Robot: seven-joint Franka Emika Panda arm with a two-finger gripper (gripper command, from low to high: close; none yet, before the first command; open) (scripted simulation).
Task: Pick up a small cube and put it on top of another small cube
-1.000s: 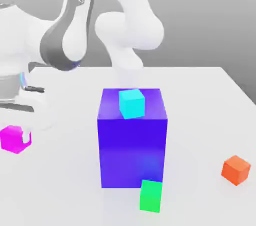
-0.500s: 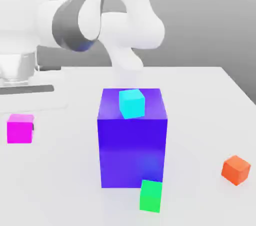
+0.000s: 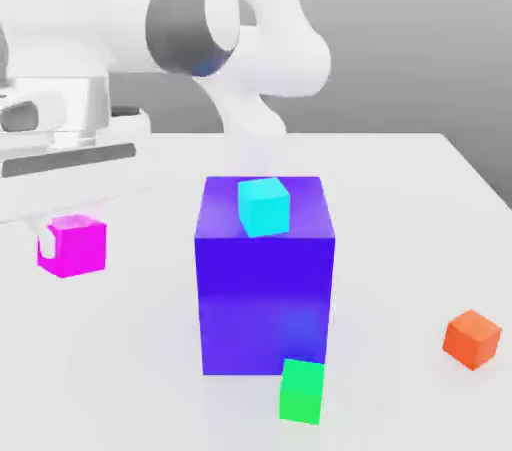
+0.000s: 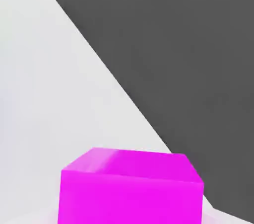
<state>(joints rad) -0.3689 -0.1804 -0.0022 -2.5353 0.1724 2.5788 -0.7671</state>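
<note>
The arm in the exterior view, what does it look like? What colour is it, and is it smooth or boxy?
The arm is glossy white, built of thick rounded tube-like segments with bulging elbows. A dark grey band with a faint blue glint rings one joint. The hand is a flatter white block with dark grey stripes along its side. No loose cables show.

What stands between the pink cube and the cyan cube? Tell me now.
The pincer holds the pink cube at the exterior view's left. The cyan cube sits on top of the tall blue block. That block's near edge and height are the one obstacle: the cube likely needs lifting above it.
</note>
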